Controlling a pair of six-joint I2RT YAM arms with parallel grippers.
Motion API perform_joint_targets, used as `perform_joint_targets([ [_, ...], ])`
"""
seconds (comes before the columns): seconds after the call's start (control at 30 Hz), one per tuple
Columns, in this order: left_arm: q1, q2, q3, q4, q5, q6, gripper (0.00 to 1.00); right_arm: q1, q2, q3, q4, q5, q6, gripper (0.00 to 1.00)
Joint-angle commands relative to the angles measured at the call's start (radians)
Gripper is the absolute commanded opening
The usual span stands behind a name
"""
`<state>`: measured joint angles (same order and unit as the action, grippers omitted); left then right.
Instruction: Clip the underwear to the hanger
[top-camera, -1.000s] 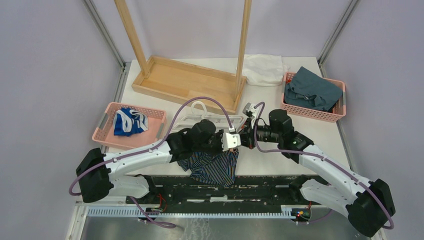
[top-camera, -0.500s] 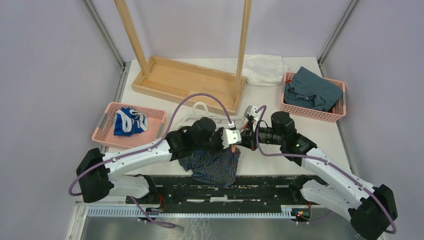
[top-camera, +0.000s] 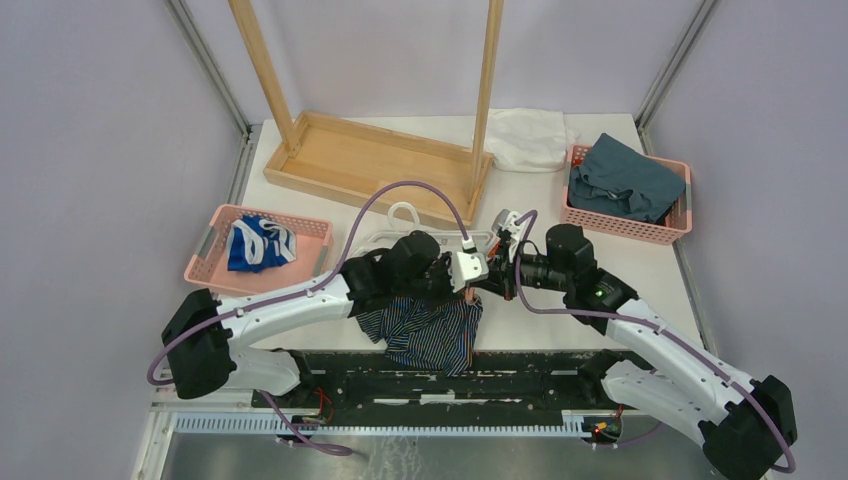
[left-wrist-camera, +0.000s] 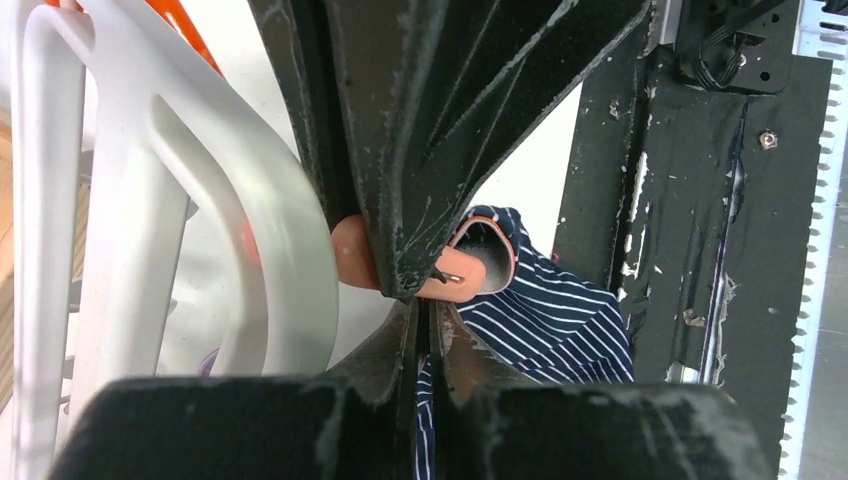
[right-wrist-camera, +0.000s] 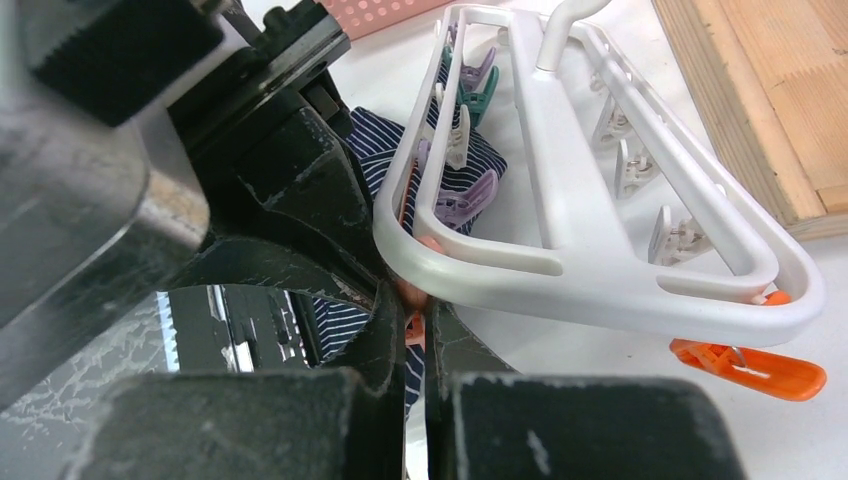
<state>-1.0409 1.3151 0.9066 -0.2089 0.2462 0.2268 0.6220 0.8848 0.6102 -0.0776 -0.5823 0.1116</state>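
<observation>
Wooden rack (top-camera: 370, 160): far side of table.
Pink basket (top-camera: 207, 262): near-left of rack, holds blue-and-white garment (top-camera: 258, 243).
White cloth (top-camera: 528, 138): just right of rack.
Second pink basket (top-camera: 625, 228): farther right, holds teal cloth (top-camera: 620, 180).

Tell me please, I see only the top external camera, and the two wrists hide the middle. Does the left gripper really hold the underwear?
Observer: Not directly. In the left wrist view the left gripper is shut on a peach clip, and dark striped cloth hangs behind its fingers.
Operator: Good. And what does the right gripper pinch? From above I see only black parts.
Observer: The right gripper is closed on a peach clip, just under the near corner of the hanger.
</observation>
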Motion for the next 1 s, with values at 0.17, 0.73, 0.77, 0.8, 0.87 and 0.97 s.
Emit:
perform_joint_targets([
  [0.17,-0.007,-0.053,-0.086,0.089,0.118,0.058,0.03,0.006,0.001,0.050,0.003,0.258,-0.006,0.01],
  [0.73,-0.036,0.025,-0.257,0.147,0.189,0.333,0.48,0.006,0.102,-0.006,0.014,0.262,-0.058,0.01],
  [0.77,-0.036,0.031,-0.254,0.141,0.189,0.339,0.56,0.006,0.103,-0.004,0.014,0.260,-0.058,0.01],
  [0.8,-0.038,0.036,-0.253,0.136,0.189,0.343,0.57,0.005,0.104,-0.003,0.014,0.259,-0.058,0.01],
  [0.87,-0.040,0.041,-0.256,0.129,0.190,0.347,0.58,0.005,0.105,0.000,0.012,0.257,-0.061,0.01],
  [0.97,-0.039,0.038,-0.271,0.141,0.178,0.345,0.58,0.006,0.111,0.002,0.013,0.252,-0.061,0.01],
])
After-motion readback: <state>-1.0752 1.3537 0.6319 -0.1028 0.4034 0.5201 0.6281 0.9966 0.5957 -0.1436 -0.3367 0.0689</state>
